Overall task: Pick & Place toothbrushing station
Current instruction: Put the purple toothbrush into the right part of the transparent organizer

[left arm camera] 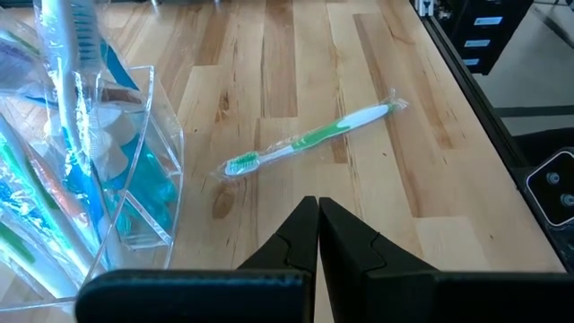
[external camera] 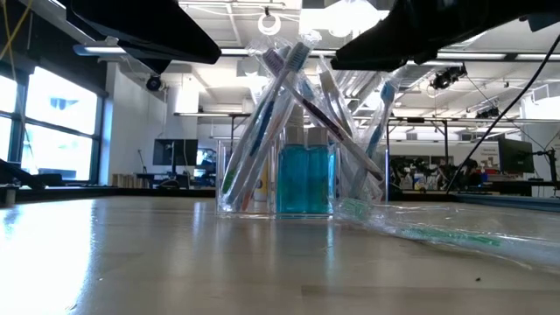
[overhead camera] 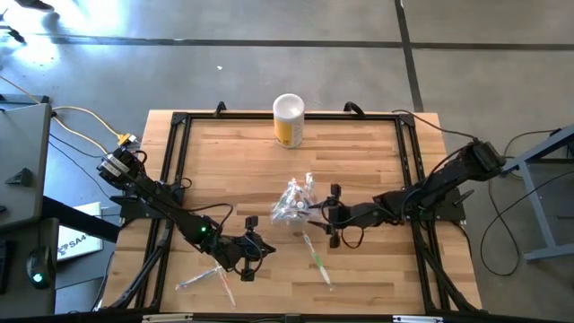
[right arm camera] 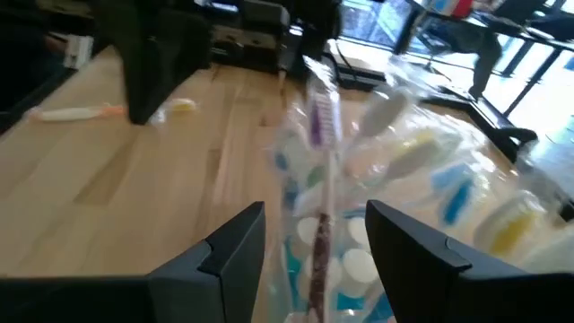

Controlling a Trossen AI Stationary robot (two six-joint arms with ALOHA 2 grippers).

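The toothbrushing station (overhead camera: 294, 202) is a clear holder that stands upright on its base on the table (external camera: 278, 179). Wrapped toothbrushes lean in it around teal tubes. My right gripper (overhead camera: 319, 214) comes level from the table's right and is open. Its fingers stand either side of the brushes' upper ends (right arm camera: 319, 135), above the holder's walls, with no touch showing. My left gripper (overhead camera: 252, 252) hangs shut and empty above the table, nearer the front edge, left of the holder (left arm camera: 108, 179). A wrapped green toothbrush (left arm camera: 309, 139) lies flat on the table near the front.
A yellow canister with a white top (overhead camera: 289, 119) stands at the table's far edge. Two more wrapped toothbrushes lie near the front left. Black frame rails (overhead camera: 170, 161) run along the table's sides. Bare wood lies between the holder and the canister.
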